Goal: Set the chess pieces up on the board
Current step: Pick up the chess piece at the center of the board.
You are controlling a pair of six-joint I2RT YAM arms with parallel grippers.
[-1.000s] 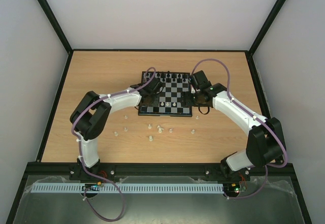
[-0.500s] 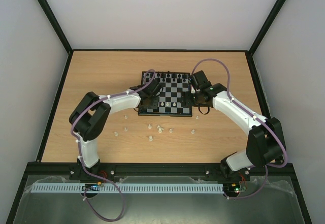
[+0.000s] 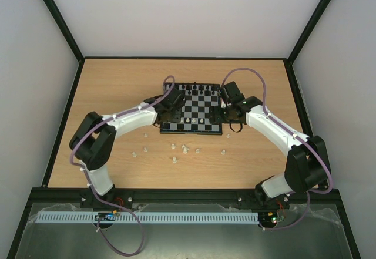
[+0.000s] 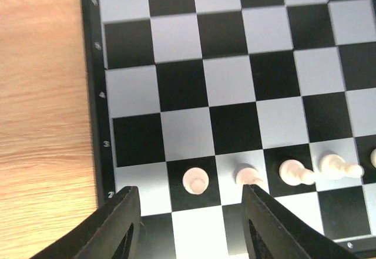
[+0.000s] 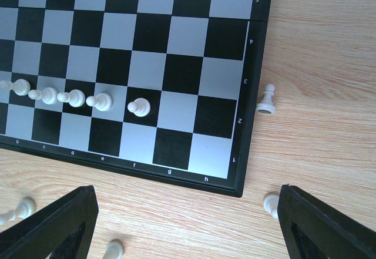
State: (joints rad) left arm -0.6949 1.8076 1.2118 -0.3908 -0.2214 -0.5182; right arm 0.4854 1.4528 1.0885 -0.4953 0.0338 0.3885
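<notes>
Pawns point(image 5: 76, 98), white, five counted, are set upright in one row on the board point(image 3: 202, 103), second rank from its near edge. The board is laid mid-way on the bench point(image 3: 117, 88). Loose white pieces point(image 3: 185, 149) are scattered just before it. Left pincer point(image 4: 191, 229) is held apart over the board's near left corner. Right pincer point(image 5: 188, 229) is spread wide, nothing gripped, by the near right corner.

The board point(image 3: 192, 131) lies mid-table point(image 3: 117, 88), with a row of chess pieces point(image 5: 100, 101) on its second rank and other figures point(image 3: 194, 87) along its far edge. Loose pieces point(image 3: 185, 149) lie scattered before its near edge, and one pawn point(image 5: 267, 101) lies on its side just beside its right edge.
</notes>
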